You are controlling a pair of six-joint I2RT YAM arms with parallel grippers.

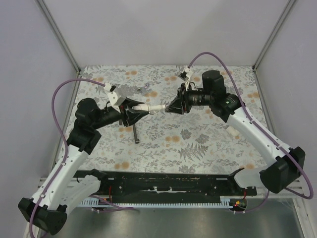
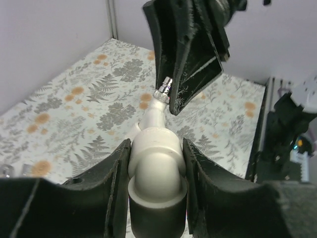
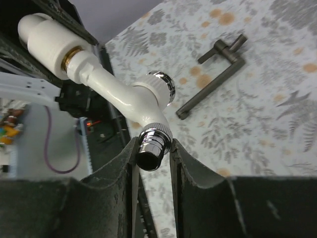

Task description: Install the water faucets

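A white water faucet [image 1: 151,107] with silvery ends hangs in the air between my two grippers, above the middle of the flowered table. My left gripper [image 1: 140,110] is shut on its white elbow end [image 2: 156,148]. My right gripper [image 1: 171,107] is shut on the chrome spout tip [image 3: 153,146]. In the right wrist view the faucet body [image 3: 124,94] runs up and left to the white elbow fitting [image 3: 47,42], with a chrome cap on its side. In the left wrist view the right gripper [image 2: 171,96] clamps the far silvery tip [image 2: 164,89].
A dark T-shaped metal tool [image 1: 134,131] lies on the table below the left gripper; it also shows in the right wrist view [image 3: 213,74]. A tiny grey metal piece [image 1: 143,89] lies further back. A black rail [image 1: 163,186] runs along the near edge.
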